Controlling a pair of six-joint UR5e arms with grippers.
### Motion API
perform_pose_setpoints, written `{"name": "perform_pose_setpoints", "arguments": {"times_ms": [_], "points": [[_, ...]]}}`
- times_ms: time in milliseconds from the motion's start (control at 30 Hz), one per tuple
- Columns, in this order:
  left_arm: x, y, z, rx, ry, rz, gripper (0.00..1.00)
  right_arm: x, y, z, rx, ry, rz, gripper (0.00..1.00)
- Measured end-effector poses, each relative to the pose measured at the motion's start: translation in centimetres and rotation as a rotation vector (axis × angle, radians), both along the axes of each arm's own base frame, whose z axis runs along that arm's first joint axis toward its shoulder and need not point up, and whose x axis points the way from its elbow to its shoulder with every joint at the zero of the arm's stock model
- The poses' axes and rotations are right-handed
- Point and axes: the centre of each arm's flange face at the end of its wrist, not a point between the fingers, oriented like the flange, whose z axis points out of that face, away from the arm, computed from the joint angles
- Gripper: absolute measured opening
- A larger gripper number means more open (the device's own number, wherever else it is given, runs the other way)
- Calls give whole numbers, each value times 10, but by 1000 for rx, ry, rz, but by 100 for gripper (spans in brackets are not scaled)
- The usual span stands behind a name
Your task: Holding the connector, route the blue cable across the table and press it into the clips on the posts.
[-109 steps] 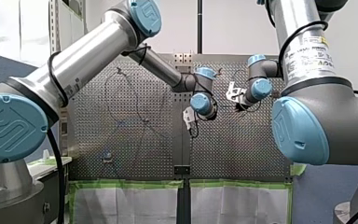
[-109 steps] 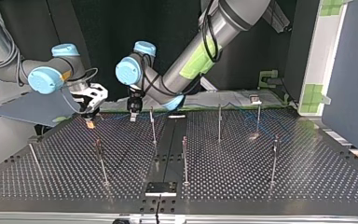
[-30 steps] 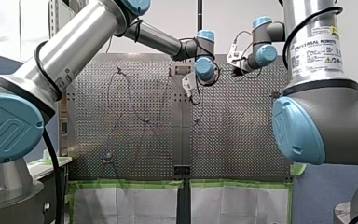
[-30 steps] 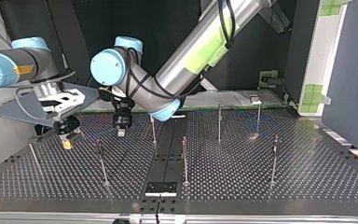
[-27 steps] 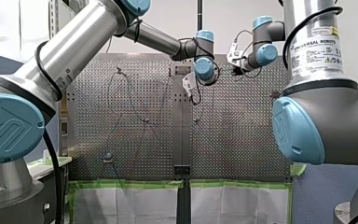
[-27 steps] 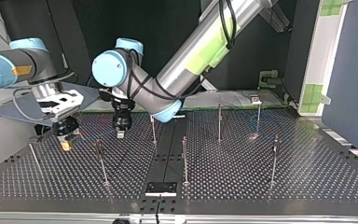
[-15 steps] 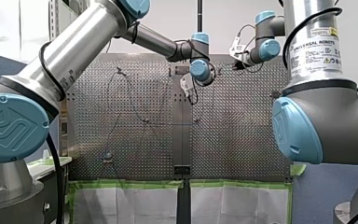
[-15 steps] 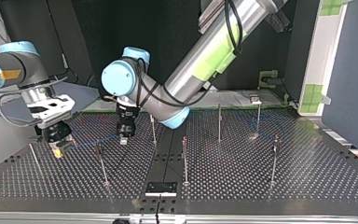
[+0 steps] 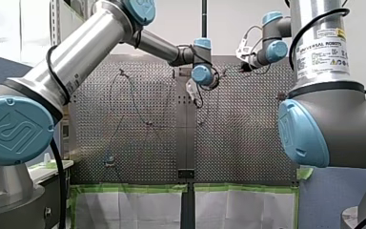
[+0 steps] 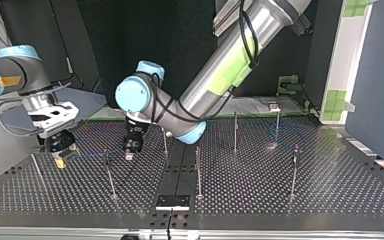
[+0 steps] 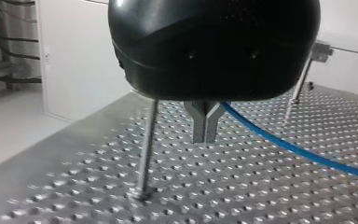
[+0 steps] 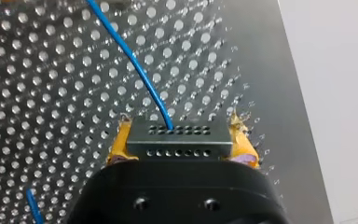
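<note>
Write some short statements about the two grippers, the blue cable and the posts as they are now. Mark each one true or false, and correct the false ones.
1. My right gripper holds the connector between its yellow pads. True.
2. The fingers of my left gripper are spread wide open. False: they meet at the tips.
3. The blue cable comes out of the connector's face with the holes. True.
4. The posts lie flat on the table. False: they stand upright on it.
5. In the top view my right gripper is at the right, beyond my left gripper. False: it is at that view's left.
</note>
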Motion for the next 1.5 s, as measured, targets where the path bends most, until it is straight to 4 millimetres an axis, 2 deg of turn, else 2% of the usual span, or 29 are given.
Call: {"name": "perform_pose_setpoints", "arguments": {"times_ms": [133,467,667,1033,1233,1367,1500], "points": [[8,-4,-7,2,6,-2,0,-4,-5,-5,8,3,-10,0],[41,14,21,-38,-47,17,0,-20,-19,-19,25,9,-42,0],[48,23,22,-30,-37,31,0,-30,-26,-23,30,10,-60,0],[31,19,17,20,23,51,0,-34,-26,-19,21,10,-52,0],[17,13,20,34,41,48,0,-32,-14,4,-14,1,-41,0],[8,15,30,17,32,48,0,-30,-3,23,-43,-5,-34,0],[0,16,42,-8,9,24,0,-27,4,25,-41,-5,-28,0]]}}
